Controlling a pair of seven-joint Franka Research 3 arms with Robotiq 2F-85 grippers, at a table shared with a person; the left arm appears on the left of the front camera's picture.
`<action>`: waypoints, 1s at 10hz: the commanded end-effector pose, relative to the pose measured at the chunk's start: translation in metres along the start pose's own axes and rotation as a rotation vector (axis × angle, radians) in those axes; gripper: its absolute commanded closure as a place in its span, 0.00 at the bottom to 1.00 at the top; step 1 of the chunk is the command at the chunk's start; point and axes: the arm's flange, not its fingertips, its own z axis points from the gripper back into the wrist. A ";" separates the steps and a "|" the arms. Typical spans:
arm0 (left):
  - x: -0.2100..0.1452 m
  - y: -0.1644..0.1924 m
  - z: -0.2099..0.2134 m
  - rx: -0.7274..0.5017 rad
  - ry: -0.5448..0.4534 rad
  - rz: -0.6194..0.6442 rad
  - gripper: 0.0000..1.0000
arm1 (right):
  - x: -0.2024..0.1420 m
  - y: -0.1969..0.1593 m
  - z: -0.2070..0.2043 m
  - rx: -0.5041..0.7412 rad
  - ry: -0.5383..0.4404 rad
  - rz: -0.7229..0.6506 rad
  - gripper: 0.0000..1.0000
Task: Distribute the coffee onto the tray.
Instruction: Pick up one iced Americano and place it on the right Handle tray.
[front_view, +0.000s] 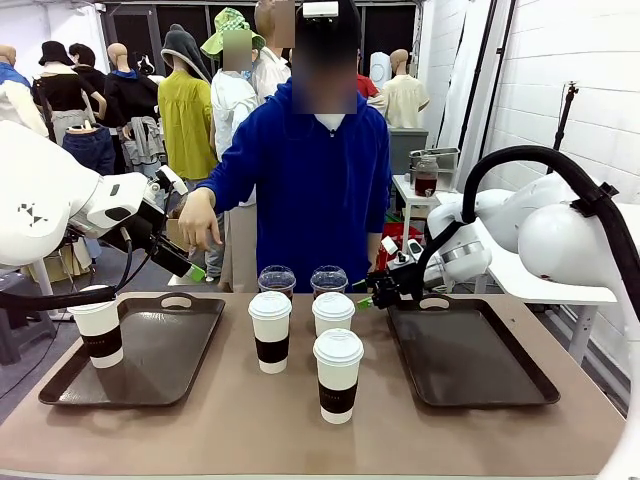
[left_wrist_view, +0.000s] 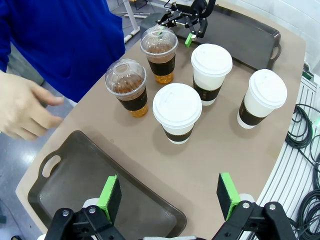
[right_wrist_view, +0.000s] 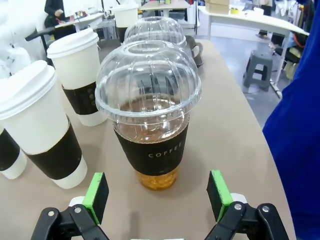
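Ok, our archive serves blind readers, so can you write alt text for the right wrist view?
A clear plastic dome-lidded cup of dark iced coffee stands on the tan table just ahead of the open right gripper, not yet gripped. A second dome-lidded cup stands behind it, white lidded paper cups with brown sleeves beside it.

The left arm (front_view: 60, 200) enters from the left edge of the front view, its wrist bent so that the left gripper (front_view: 190, 266) slants down toward the middle of the frame. In its own wrist view the jaws stand wide apart, with the green pads (left_wrist_view: 110, 197) at the bottom edge. The right arm (front_view: 560, 235) curves in from the right edge. The right gripper (front_view: 372, 295) reaches low toward the centre, its jaws also spread wide. The person's hand (front_view: 197, 220), left of centre, hangs with its fingers loosely curled downward.
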 end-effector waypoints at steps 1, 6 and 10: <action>-0.001 0.002 0.001 -0.002 -0.003 0.002 0.00 | -0.004 -0.010 -0.010 0.009 -0.041 0.016 0.00; -0.001 0.002 0.001 -0.002 -0.003 0.002 0.00 | -0.008 -0.012 -0.026 0.038 -0.062 -0.003 0.00; -0.001 0.002 0.001 -0.002 -0.003 0.002 0.00 | -0.009 -0.013 -0.035 0.066 -0.073 -0.007 0.00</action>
